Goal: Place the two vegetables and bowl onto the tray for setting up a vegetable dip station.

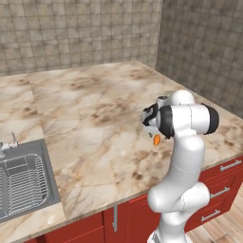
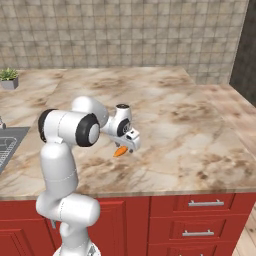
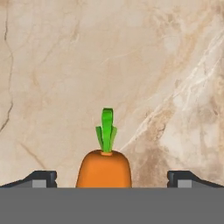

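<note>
Right now my gripper hangs just over the marble counter near its front edge, jaws spread wide w/ nothing between them but air, so not holding anything. Carrot lies on the counter directly below, centred betw. my two finger tips in the hand view, w/ clear gaps either side. Its long axis runs straight up that view, green top pointing away from me, orange body toward the bottom edge, so the axis lies across the line betw. the tips, which is what I want for a pinch on the body. From the base views only a bit of orange carrot peeks out under the hand, so I can't tell exactly how high I am above it. My read: I'm at the approach-to-grasp step for the first veg, early in the task; next move prob. a straight descent, no rotation needed, then close on the thick orange part. Risk: tapered shape may slip or roll if I close too near the tip.
</note>
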